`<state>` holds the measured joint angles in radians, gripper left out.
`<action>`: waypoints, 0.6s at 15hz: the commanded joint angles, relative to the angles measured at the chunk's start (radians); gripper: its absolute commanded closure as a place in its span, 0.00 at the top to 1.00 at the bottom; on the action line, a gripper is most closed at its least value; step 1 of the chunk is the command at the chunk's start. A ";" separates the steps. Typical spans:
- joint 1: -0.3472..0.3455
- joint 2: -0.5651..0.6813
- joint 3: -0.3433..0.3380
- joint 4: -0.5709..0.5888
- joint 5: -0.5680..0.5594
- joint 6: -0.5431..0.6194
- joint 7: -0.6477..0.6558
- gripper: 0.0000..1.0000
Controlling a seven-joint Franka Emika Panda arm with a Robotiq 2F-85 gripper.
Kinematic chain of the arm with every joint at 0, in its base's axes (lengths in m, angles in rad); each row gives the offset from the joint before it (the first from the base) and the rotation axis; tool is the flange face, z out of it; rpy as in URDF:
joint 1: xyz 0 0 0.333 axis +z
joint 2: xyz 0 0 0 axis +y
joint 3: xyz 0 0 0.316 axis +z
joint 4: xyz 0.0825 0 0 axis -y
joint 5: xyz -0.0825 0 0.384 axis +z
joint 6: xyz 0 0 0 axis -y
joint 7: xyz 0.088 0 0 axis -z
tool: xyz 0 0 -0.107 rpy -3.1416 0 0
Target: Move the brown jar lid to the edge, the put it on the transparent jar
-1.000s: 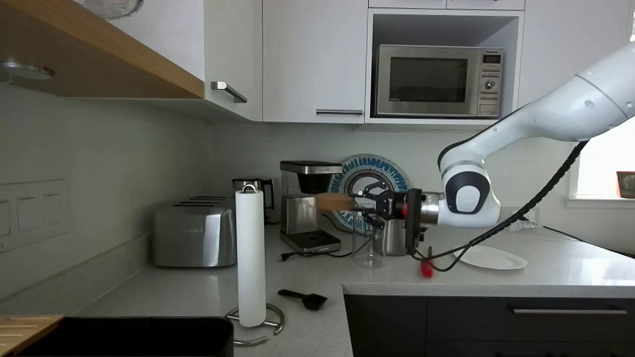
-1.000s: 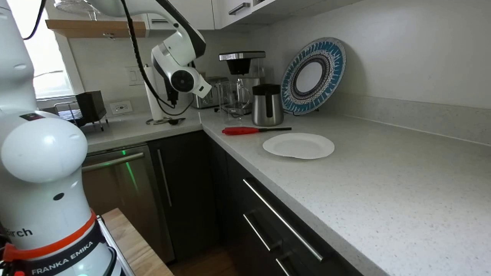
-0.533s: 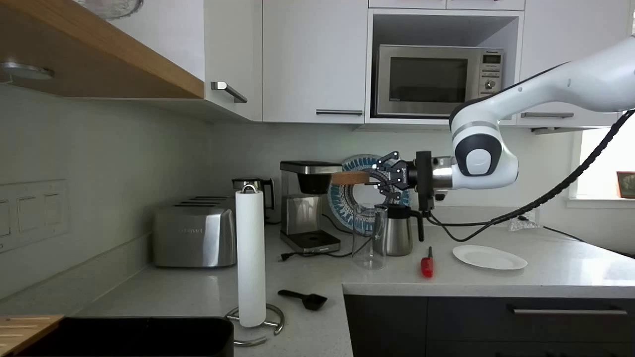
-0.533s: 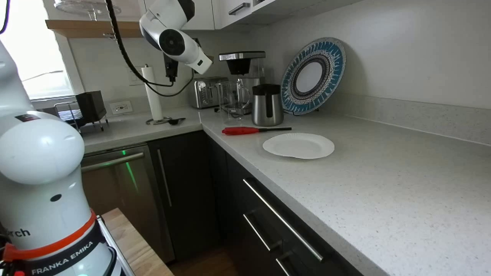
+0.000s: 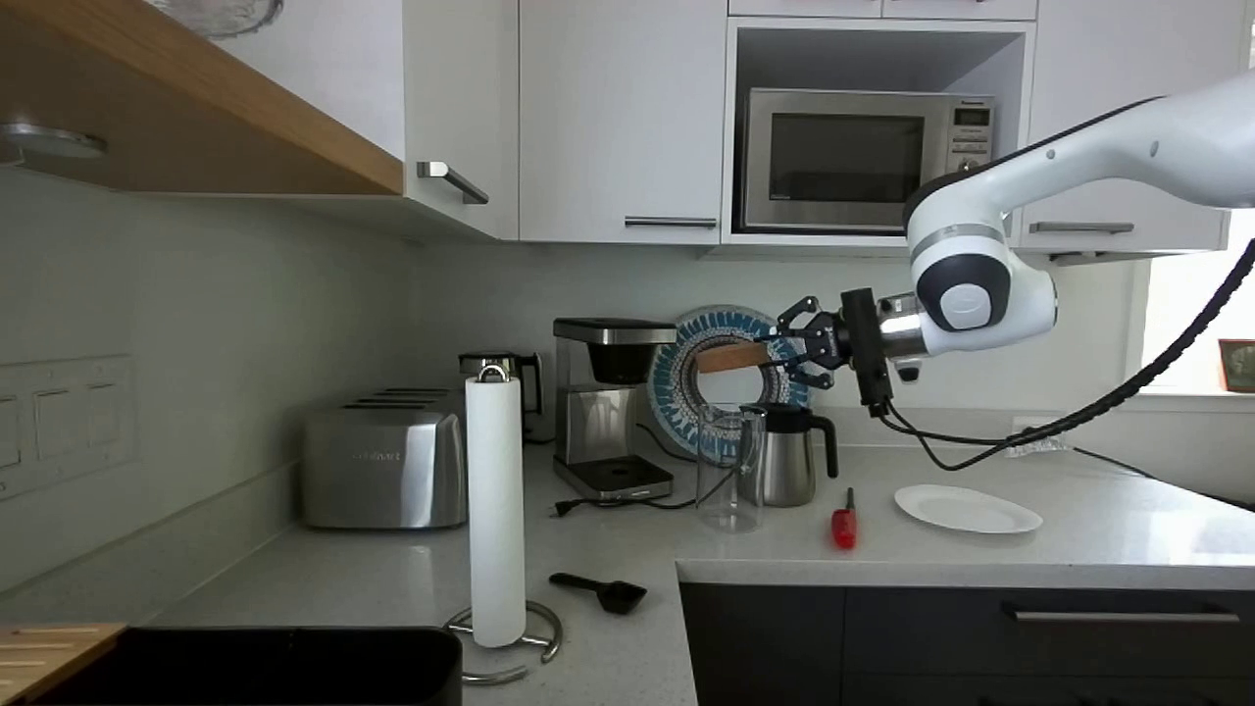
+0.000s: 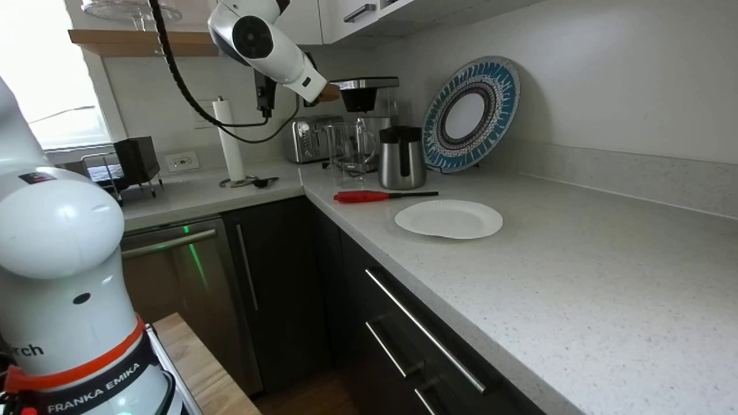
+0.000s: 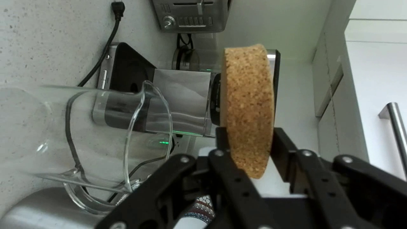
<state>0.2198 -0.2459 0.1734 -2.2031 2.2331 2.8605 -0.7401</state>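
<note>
My gripper (image 5: 775,351) is shut on the brown cork lid (image 5: 732,357), gripping it by its rim with most of the disc sticking out. The lid also shows in the wrist view (image 7: 249,101) and partly behind the wrist in an exterior view (image 6: 330,93). The lid is slightly tilted, its free end lower. It hangs in the air above the transparent jar (image 5: 728,495), apart from it. The jar is upright with an open, spouted rim and a handle, and fills the left of the wrist view (image 7: 79,140). The counter's front edge (image 5: 941,576) runs in front of it.
A steel kettle (image 5: 787,466) stands right beside the jar. A coffee maker (image 5: 613,412) and its cord are behind. A red-handled tool (image 5: 843,525) and a white plate (image 5: 966,508) lie to the right. A patterned round plate (image 6: 471,115) leans on the wall.
My gripper has risen with the lid and moved back toward the robot, so the lid is now above the jar. The lid has gone from level to slightly tilted. The jar has not moved.
</note>
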 commanded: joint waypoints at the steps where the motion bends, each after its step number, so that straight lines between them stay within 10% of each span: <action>1: -0.002 0.002 -0.001 0.000 0.000 0.000 -0.001 0.37; 5: 0.000 0.003 0.000 0.002 0.000 0.000 -0.001 0.37; 6: 0.000 0.003 0.000 0.002 0.000 0.000 -0.001 0.12; 9: -0.009 0.018 -0.006 0.003 0.006 -0.006 -0.012 0.12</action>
<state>0.2184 -0.2410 0.1723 -2.2009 2.2331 2.8605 -0.7416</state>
